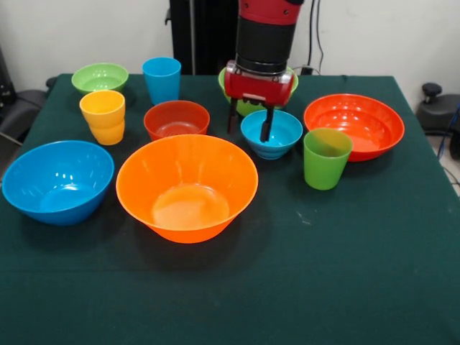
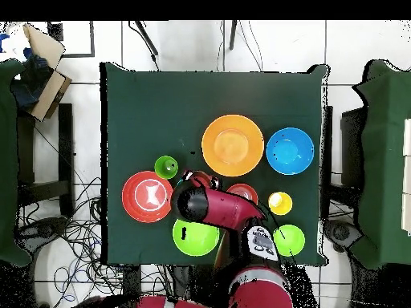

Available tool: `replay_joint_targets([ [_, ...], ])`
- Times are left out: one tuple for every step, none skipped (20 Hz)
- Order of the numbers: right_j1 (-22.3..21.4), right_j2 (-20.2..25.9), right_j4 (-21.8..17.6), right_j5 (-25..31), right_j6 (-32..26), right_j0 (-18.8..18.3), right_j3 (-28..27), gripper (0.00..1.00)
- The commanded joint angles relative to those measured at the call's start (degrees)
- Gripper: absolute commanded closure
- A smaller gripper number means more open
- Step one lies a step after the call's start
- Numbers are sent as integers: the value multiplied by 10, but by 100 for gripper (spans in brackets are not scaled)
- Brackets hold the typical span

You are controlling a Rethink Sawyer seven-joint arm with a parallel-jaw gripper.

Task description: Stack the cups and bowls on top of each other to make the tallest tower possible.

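My gripper (image 1: 249,123) hangs open over the left rim of a small blue bowl (image 1: 277,136) in the front view: one finger (image 1: 266,126) is inside the bowl, the other is just outside it. A green cup (image 1: 327,158) stands right of that bowl, in front of a wide red bowl (image 1: 353,123). A small red-orange bowl (image 1: 177,118), a yellow cup (image 1: 103,115), a blue cup (image 1: 162,79) and a small green bowl (image 1: 100,77) lie to the left. A large orange bowl (image 1: 187,187) and a large blue bowl (image 1: 57,180) sit nearest. Nothing is stacked.
A green bowl (image 1: 292,83) sits behind my gripper, mostly hidden by the arm. From above, the arm (image 2: 210,204) covers the small blue bowl and my gripper. The dark green table (image 1: 359,273) has bare cloth along its front.
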Motion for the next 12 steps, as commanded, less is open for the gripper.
replay_joint_targets([
  [59,49,-31,-17,71,-14,15,0],
  [61,47,-30,-18,72,-13,15,0],
  [62,45,-29,-17,73,-12,16,0],
  [62,44,-28,-16,74,-12,17,0],
  [62,44,-26,-13,75,-11,18,0],
  [63,45,-26,-12,75,-13,18,0],
  [65,52,-25,-9,75,-18,20,0],
  [66,54,-24,-8,75,-19,20,0],
  [66,59,-24,-5,75,-22,20,0],
  [67,62,-24,-3,74,-25,20,0],
  [66,64,-23,0,73,-25,20,0],
  [67,65,-22,3,72,-26,19,0],
])
